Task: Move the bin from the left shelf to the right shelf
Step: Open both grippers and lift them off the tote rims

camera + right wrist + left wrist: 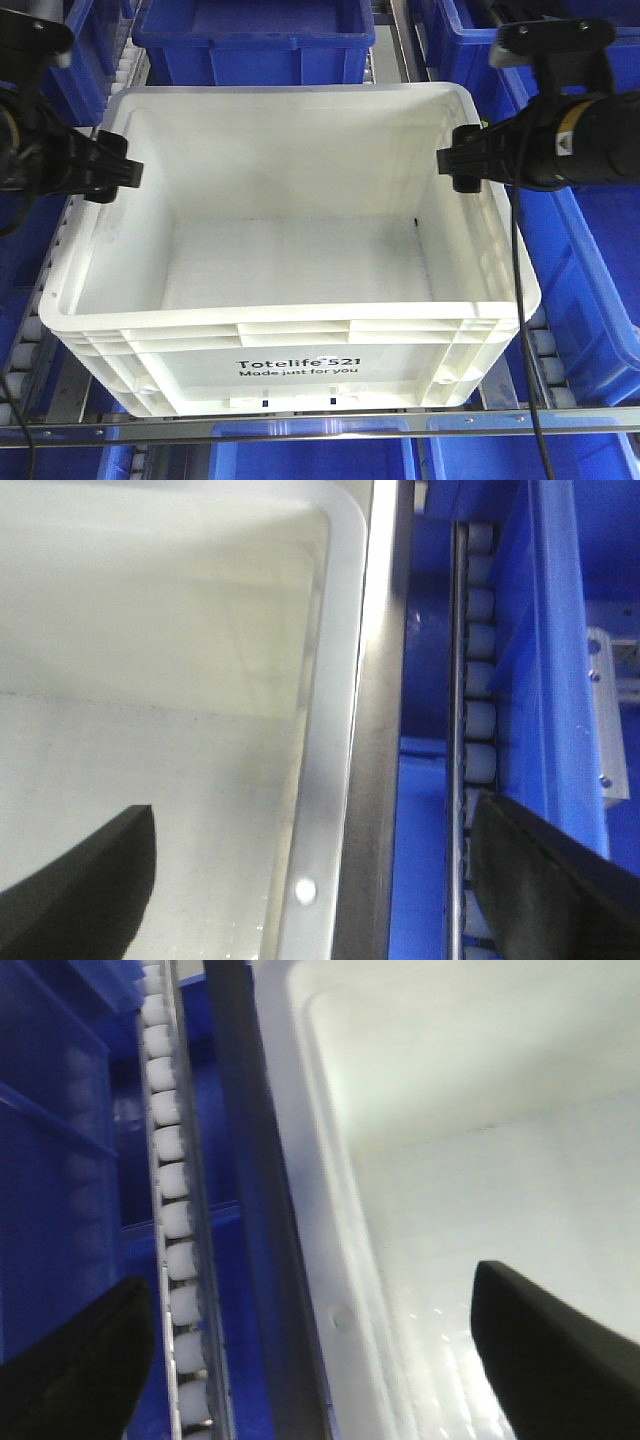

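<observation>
An empty white bin [300,345], printed "Totelife 521", stands on the roller shelf in the middle of the front view. My left gripper [112,172] is open at the bin's left rim. In the left wrist view the gripper [315,1360] straddles that rim [330,1250], one finger [90,1360] outside and one inside, neither touching it. My right gripper [462,160] is open at the bin's right rim. In the right wrist view the gripper [313,880] straddles that rim [335,710] in the same way, with one finger [540,880] outside.
Blue bins stand behind [255,35], to the right [590,290] and to the left [25,250] of the white bin, and on the shelf below [310,455]. White roller tracks [170,1180] [480,680] run along both sides. A metal rail [300,428] crosses the shelf front.
</observation>
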Motion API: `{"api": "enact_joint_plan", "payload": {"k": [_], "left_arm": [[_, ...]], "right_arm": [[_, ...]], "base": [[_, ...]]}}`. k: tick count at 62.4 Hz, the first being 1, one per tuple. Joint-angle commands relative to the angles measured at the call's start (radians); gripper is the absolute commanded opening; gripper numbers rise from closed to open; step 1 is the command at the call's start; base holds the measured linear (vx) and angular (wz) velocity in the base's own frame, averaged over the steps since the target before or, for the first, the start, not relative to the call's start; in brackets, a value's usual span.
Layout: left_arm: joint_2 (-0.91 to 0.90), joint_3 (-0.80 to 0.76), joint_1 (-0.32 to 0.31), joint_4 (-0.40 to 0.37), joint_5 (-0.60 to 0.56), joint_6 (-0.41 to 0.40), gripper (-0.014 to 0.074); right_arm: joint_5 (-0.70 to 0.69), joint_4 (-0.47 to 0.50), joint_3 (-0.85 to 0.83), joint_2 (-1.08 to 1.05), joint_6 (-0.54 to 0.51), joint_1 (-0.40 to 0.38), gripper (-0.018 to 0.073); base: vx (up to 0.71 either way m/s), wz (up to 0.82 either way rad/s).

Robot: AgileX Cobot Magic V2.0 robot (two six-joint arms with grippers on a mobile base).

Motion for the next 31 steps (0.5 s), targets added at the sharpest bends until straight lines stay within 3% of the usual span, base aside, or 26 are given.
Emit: {"api": "enact_joint_plan", "payload": {"k": [1, 9, 17, 27, 31], "left_arm": [[-0.093, -0.032, 0.0, -0.09, -0.025, 0.104, 0.0607], [-0.21, 0.017, 0.0, -0.259, -0.028, 0.263, 0.0607], [-0.369, 0.125, 0.0, -0.419, -0.028, 0.401, 0.0603], [-0.574, 0.263, 0.0, -0.642, -0.025, 0.566, 0.059], [-0.649, 0.311, 0.0, -0.698, -0.024, 0.627, 0.059]], "right_arm": [[-0.108, -0.027, 0.05, -0.108, -0.017, -0.001, 0.0571], [-0.136, -0.027, 0.168, -0.256, -0.042, -0.001, 0.0557], [-0.074, 0.008, 0.24, -0.421, -0.124, -0.001, 0.0557], [0.112, 0.168, 0.252, -0.583, -0.372, -0.001, 0.0557], [0.171, 0.244, 0.252, -0.64, -0.466, -0.001, 0.0557]], "base": [[0.0, 0.0], [0.0, 0.0], [0.0, 0.0], [0.0, 0.0], [0.0, 0.0]]}}
